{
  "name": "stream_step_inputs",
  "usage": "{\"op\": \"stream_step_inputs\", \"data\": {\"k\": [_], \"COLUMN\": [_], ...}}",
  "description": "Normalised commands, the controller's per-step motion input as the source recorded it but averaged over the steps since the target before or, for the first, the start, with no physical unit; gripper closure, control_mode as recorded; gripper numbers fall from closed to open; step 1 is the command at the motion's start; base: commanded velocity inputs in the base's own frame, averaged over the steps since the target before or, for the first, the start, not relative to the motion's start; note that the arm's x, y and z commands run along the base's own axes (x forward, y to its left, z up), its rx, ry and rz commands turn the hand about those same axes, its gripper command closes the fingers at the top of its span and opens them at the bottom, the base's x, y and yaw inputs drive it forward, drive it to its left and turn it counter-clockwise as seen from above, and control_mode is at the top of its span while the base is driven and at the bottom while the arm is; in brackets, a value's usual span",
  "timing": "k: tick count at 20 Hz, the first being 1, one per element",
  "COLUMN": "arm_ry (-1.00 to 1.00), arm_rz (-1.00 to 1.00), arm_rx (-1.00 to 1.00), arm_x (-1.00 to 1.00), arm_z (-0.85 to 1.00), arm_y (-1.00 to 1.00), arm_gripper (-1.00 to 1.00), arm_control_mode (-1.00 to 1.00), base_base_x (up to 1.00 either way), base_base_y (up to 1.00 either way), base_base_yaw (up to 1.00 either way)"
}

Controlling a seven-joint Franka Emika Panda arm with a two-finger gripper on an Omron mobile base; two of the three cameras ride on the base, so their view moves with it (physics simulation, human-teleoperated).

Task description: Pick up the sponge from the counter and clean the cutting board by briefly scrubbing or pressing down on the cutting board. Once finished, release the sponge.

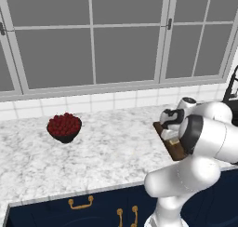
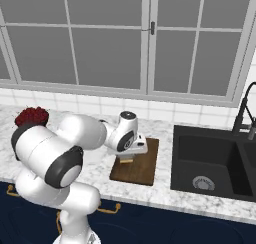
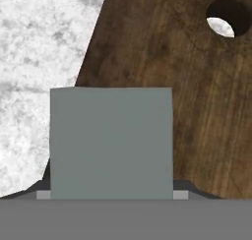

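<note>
The sponge (image 3: 111, 143) shows its grey scouring top between my fingertips, and its yellow base (image 2: 126, 160) peeks out under the hand. My gripper (image 3: 111, 192) is shut on the sponge, a dark fingertip hugging each side. It sits low over the left part of the dark-brown cutting board (image 3: 197, 96), near the edge that meets the white marble counter (image 3: 34, 62). From the base, the gripper (image 2: 126, 157) points down at the board (image 2: 145, 170), with the sponge at or just above the wood. The board (image 1: 175, 151) is partly hidden by my arm.
A dark bowl of red fruit (image 1: 64, 127) stands on the counter far to the left. A black sink (image 2: 210, 163) with a dark faucet (image 2: 245, 113) lies just right of the board. The board has a hanging hole (image 3: 227, 18). Windows and a tiled backsplash close the back.
</note>
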Motion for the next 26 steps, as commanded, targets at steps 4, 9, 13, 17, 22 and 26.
{"op": "stream_step_inputs", "data": {"k": [4, 9, 13, 17, 22, 26], "arm_ry": [0.00, 0.00, 0.00, 0.00, -0.02, -0.08], "arm_rz": [-0.06, -0.05, -0.05, -0.05, -0.06, -0.08], "arm_rx": [0.00, 0.00, 0.00, 0.00, 0.00, 0.00], "arm_x": [0.53, 0.49, 0.50, 0.53, 0.30, -0.03], "arm_z": [0.00, 0.00, 0.00, 0.00, 0.00, -0.04], "arm_y": [0.00, 0.00, 0.00, 0.00, -0.13, -0.46], "arm_gripper": [1.00, 1.00, 1.00, 1.00, 1.00, 1.00], "arm_control_mode": [-1.00, -1.00, -1.00, -1.00, -1.00, -1.00], "base_base_x": [0.00, 0.00, 0.00, 0.00, 0.00, 0.00], "base_base_y": [0.00, 0.00, 0.00, 0.00, 0.00, 0.00], "base_base_yaw": [0.00, 0.00, 0.00, 0.00, 0.00, 0.00]}}
